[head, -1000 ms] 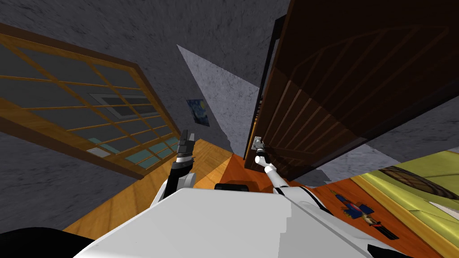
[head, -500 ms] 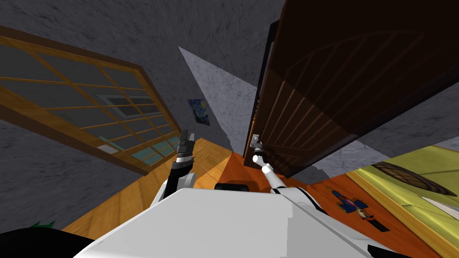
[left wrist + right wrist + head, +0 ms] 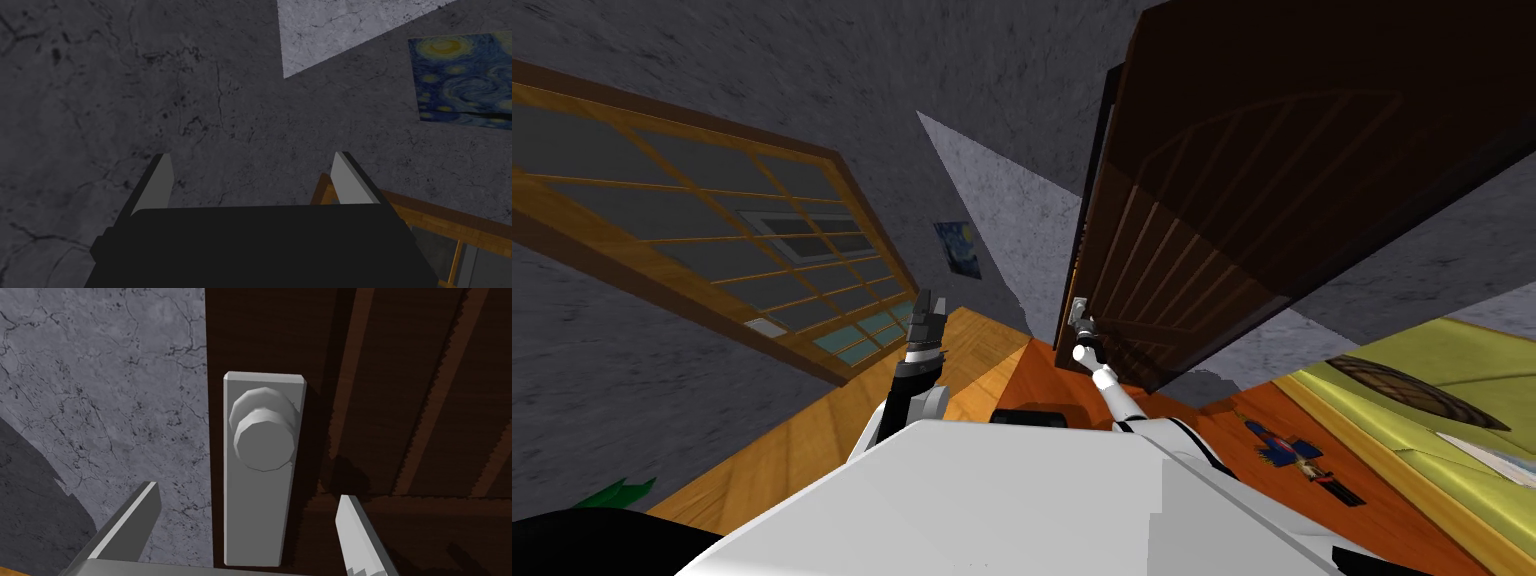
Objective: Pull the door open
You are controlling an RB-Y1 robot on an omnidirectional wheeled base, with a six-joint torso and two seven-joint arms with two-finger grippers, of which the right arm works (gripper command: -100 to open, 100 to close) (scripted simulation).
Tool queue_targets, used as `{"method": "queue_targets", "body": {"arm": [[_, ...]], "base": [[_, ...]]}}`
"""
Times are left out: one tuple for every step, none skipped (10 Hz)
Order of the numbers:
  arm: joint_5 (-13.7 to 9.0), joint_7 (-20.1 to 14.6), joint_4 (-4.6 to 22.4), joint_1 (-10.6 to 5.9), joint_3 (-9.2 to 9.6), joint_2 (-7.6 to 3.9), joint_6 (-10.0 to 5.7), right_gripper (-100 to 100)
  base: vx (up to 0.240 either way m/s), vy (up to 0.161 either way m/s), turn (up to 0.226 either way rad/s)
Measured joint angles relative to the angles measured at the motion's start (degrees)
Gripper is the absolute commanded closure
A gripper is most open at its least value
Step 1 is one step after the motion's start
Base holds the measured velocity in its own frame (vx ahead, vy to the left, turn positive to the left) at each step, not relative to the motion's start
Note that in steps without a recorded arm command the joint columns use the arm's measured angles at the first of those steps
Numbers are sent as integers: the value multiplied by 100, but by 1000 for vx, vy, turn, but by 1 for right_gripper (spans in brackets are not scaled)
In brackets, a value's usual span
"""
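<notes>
At the free edge of the dark door (image 3: 400, 388), the grey knob (image 3: 262, 438) is seen straight ahead of the right gripper (image 3: 247, 492), centred between its spread, empty fingers (image 3: 130, 523) but not yet reached; the left gripper (image 3: 252, 155), also spread, is held well apart.

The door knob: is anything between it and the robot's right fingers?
Nothing is in the way. In the right wrist view, the open right gripper faces the grey knob, with just the bare lower part of its grey plate showing between them.
</notes>
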Motion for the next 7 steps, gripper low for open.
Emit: {"method": "queue_targets", "body": {"arm": [[-15, -38, -6, 45, -22, -71, -6, -100], [-29, -186, 112, 26, -8, -227, -48, -100], [-60, -241, 34, 106, -64, -309, -31, -100], [-83, -281, 9, 137, -97, -401, -1, -100], [-78, -445, 218, 73, -45, -533, -84, -100], [-90, -504, 182, 112, -63, -579, -92, -100], [-92, -503, 169, 117, -68, -581, -83, 100]], "base": [[153, 10, 184], [170, -24, 155], [175, -25, 81], [159, -7, 114], [98, -8, 46], [38, -5, 0], [2, -2, -13]]}}
